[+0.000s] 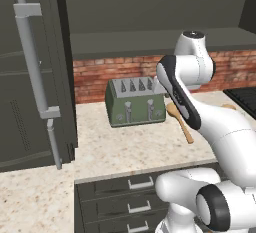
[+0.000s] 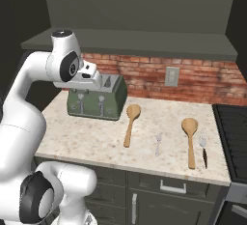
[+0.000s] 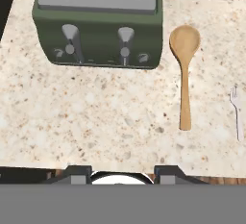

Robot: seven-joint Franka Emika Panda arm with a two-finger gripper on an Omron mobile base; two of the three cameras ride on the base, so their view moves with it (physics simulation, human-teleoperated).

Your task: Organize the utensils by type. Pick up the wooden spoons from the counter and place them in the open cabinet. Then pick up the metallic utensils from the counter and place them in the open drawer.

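Note:
Two wooden spoons lie on the beige counter [image 2: 96,137]. The nearer spoon [image 3: 184,69] [image 2: 130,122] [image 1: 180,119] rests just right of the green toaster, bowl toward the brick wall. The other spoon [image 2: 190,139] lies further right, near the stovetop. A small silvery fork [image 2: 157,143] [image 3: 236,110] sits between them, and a dark-handled fork [image 2: 203,150] lies beside the right spoon. My gripper [image 3: 122,174] [image 2: 105,82] hovers high over the counter in front of the toaster, open, with nothing between its fingers. The cabinet's wide shelf [image 2: 130,43] [image 1: 150,39] runs above the brick wall.
A green four-slot toaster [image 2: 96,101] [image 1: 136,102] [image 3: 98,26] stands at the counter's back left. The cabinet's tall open door [image 1: 30,77] with its bar handle is at the left. A black stovetop [image 2: 234,132] borders the counter's right. Drawer fronts [image 1: 130,187] line the counter's front.

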